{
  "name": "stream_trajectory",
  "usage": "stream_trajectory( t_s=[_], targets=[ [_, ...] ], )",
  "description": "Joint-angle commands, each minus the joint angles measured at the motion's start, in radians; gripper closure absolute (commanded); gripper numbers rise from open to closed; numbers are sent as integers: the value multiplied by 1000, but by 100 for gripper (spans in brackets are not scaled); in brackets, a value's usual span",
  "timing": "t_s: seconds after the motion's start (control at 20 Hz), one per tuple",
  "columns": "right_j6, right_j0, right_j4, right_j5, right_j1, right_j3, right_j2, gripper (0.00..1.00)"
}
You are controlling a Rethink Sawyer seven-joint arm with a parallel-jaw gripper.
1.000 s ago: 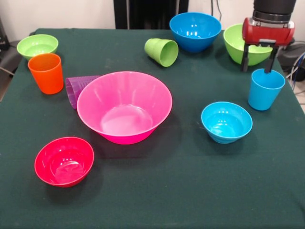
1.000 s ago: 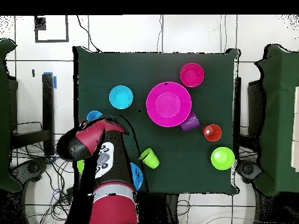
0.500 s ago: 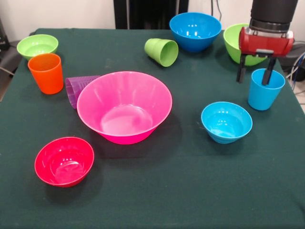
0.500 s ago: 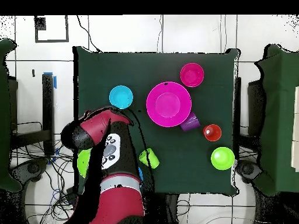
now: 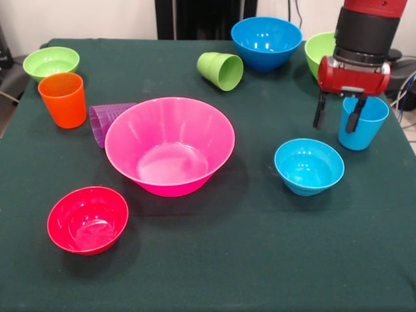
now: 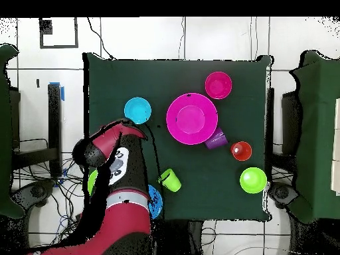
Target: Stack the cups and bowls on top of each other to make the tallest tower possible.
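You are looking across a dark green table scattered with plastic cups and bowls; nothing is stacked yet. A large pink bowl sits upright near the centre. Near and left of it is a small red bowl. Touching its far left side, a purple cup lies on its side, with an orange cup upright just beyond and a small green bowl at the far left. A green cup lies tipped at the far middle, beside a medium blue bowl. A second green bowl sits at the far right, partly hidden by the arm.

At the right, the red gripper hangs with its two dark fingers spread apart and holding nothing. One finger overlaps the rim of the upright light blue cup; the other is left of it. A small light blue bowl sits nearer, just left.

These pieces look light, stiff and glossy, so likely slippery. Take the cup by pinching its wall at the rim, one finger inside
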State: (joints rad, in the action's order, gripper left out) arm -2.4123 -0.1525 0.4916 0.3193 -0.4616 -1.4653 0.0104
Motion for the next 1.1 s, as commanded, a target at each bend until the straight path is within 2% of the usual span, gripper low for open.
stream_trajectory(
  t_s=[0.05,0.35,0.6,0.75,0.9,1.1],
  targets=[
    [65,-21,102,-18,100,116,-11,0],
    [59,-21,113,-33,125,133,-10,0],
    [97,3,97,5,75,98,-44,0],
    [146,36,64,76,5,52,-88,0],
    [209,77,6,197,-82,6,-148,0],
    [239,97,-34,323,-147,-2,-188,0]
  ],
)
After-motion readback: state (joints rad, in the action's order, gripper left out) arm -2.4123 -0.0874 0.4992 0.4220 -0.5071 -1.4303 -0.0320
